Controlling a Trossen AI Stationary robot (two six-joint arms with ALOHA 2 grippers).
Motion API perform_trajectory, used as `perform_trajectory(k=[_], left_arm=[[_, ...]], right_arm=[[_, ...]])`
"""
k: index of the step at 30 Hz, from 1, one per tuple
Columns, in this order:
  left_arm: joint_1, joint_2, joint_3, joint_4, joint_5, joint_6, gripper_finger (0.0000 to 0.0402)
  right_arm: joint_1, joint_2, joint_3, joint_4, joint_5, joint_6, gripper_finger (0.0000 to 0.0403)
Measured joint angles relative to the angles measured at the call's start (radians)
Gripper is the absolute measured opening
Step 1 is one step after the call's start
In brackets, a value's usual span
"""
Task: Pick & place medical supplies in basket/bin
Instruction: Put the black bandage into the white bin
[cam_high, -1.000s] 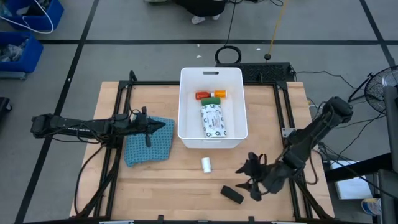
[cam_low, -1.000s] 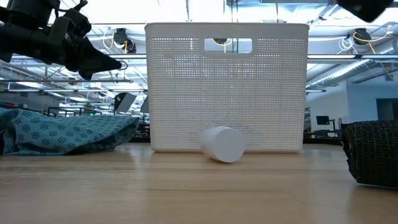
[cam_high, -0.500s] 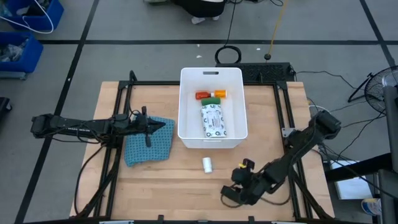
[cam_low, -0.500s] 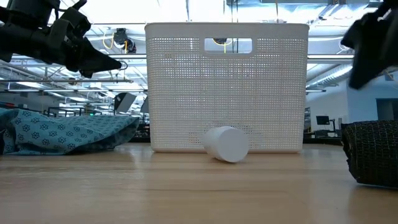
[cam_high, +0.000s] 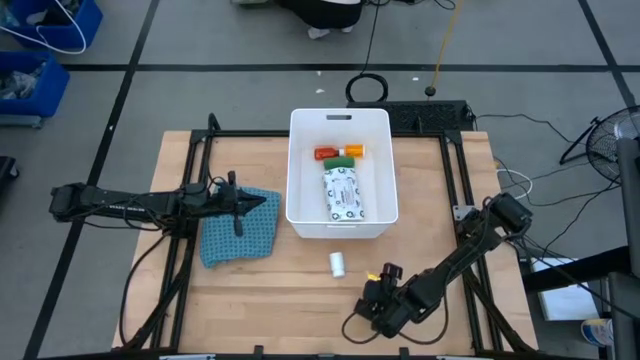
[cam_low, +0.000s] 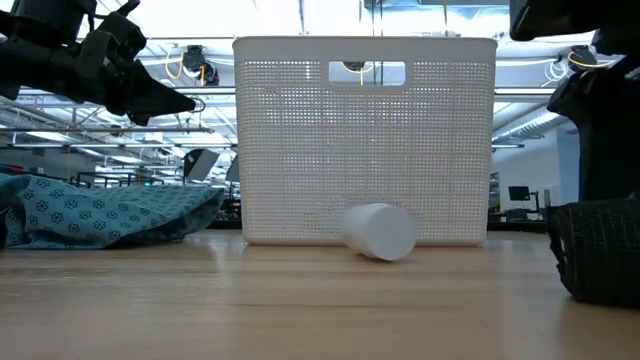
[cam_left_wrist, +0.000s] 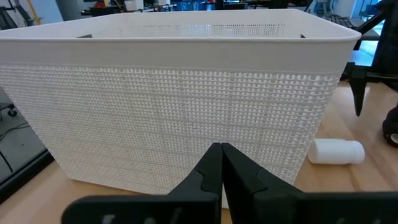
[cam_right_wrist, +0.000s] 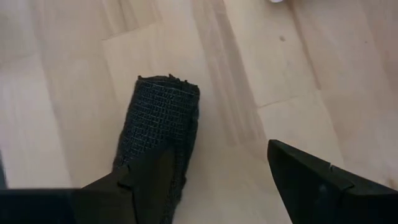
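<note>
Bright, even overhead light; soft shadows, backlit glare behind the low view.

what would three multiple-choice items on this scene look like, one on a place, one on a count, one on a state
1. Where is the white roll?
A. in the bin
B. on the table in front of the bin
C. on the cloth

2. How many items lie in the white bin?
A. four
B. one
C. six

3. How does the right pincer stand?
A. shut above the bin
B. open on the cloth
C. open at the black block

Key: 1 B, the roll lies on bare wood by the bin's wall; 2 A, a packet, a green block and two bottles show inside; 3 C, one finger over the block, the other off to its right.
</note>
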Motion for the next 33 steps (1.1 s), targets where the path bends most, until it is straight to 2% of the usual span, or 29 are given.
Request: perform_trajectory(k=[11,14,19,26,33], left_arm=[[0.0,0.0,0.0,0.0,0.0,0.0,0.001],[0.0,0.0,0.0,0.0,0.0,0.0,0.001],[0.0,0.0,0.0,-0.008,0.0,0.0,0.001],[0.0,0.0,0.0,-0.012,0.0,0.0,0.001],[0.0,0.0,0.0,-0.018,0.0,0.0,0.001]], right_arm=[[0.004,-0.155,-0.003,-0.045,0.049,0.009,0.0254],[0.004,-0.178,-0.003,0.002,0.019,0.025,0.0254],[0.024,-0.156,-0.003,0.097,-0.035,0.035,0.0254],[0.046,-0.134,-0.003,0.069,-0.051,0.131,0.0254],[0.053,-0.028,-0.003,0.078,-0.058,0.156,0.0254]])
